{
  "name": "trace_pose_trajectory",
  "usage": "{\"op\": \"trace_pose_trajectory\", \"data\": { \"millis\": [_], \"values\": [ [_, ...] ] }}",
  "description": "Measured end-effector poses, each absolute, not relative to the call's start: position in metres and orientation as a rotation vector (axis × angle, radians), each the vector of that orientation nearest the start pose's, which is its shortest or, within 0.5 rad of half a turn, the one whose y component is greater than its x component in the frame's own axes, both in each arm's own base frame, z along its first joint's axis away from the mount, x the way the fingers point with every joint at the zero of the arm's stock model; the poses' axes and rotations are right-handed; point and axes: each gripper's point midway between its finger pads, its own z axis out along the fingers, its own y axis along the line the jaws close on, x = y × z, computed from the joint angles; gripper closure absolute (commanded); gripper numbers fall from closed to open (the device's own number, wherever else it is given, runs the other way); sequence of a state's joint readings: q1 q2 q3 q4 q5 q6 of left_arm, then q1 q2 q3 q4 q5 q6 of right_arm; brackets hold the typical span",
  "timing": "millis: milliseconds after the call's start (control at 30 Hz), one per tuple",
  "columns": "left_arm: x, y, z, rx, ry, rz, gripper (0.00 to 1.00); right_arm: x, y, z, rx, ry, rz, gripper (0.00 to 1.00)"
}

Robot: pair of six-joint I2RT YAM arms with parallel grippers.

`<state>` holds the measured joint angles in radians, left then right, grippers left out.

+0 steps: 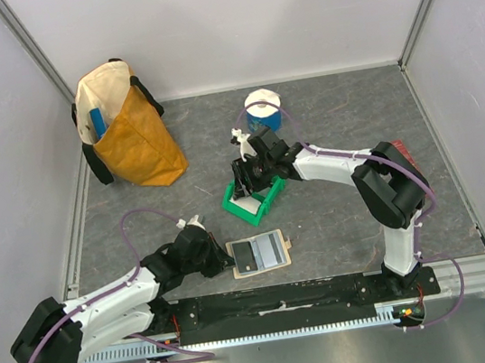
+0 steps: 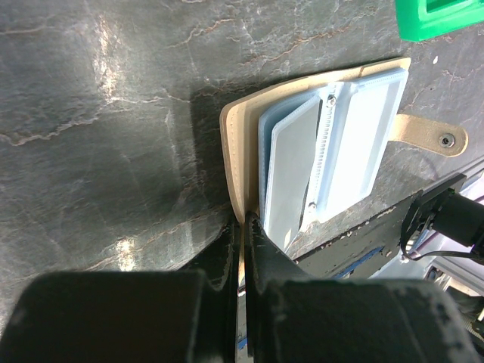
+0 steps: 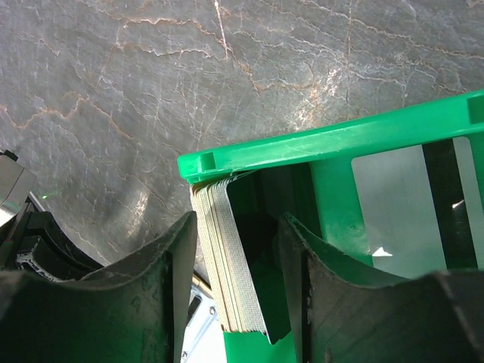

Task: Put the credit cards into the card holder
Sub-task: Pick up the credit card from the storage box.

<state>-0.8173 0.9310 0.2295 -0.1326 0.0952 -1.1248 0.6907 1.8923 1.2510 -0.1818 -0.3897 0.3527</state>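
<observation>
Grey marbled table (image 1: 340, 222), with an orange bag (image 1: 130, 130) at its far left, well apart from the work. At centre stands the green bin (image 1: 239, 205), where the credit cards (image 3: 227, 287) sit on edge as a tight stack against one wall. Because rim and wall crowd the stack, the right gripper (image 3: 238, 227) reaches in from above, jaws spread either side of it; a gap shows at one finger and nothing is pinched yet. Near the arms' bases the card holder (image 1: 260, 254) lies open, clear pockets up. The left gripper (image 2: 243, 234) has its jaws pressed together on the tan cover's edge, apparently to steady it for loading. Smaller items are a blue-and-white round object (image 1: 263, 110) behind the bin and the closing tab (image 2: 427, 134), splayed outward.
</observation>
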Motion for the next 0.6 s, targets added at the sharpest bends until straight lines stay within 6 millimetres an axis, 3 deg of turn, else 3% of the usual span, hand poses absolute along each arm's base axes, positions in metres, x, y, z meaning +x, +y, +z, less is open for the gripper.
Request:
{"op": "trace_pose_trajectory", "data": {
  "millis": [400, 600],
  "values": [
    [0.1247, -0.2124, 0.017, -0.359, 2.636, -0.911, 0.98, 0.3116, 0.3528, 0.0697, -0.596, 2.459, 0.922, 0.69],
    [0.1251, -0.2133, 0.0171, -0.358, 2.637, -0.914, 0.98, 0.3147, 0.3502, 0.0698, -0.586, 2.459, 0.92, 0.71]
  ]
}}
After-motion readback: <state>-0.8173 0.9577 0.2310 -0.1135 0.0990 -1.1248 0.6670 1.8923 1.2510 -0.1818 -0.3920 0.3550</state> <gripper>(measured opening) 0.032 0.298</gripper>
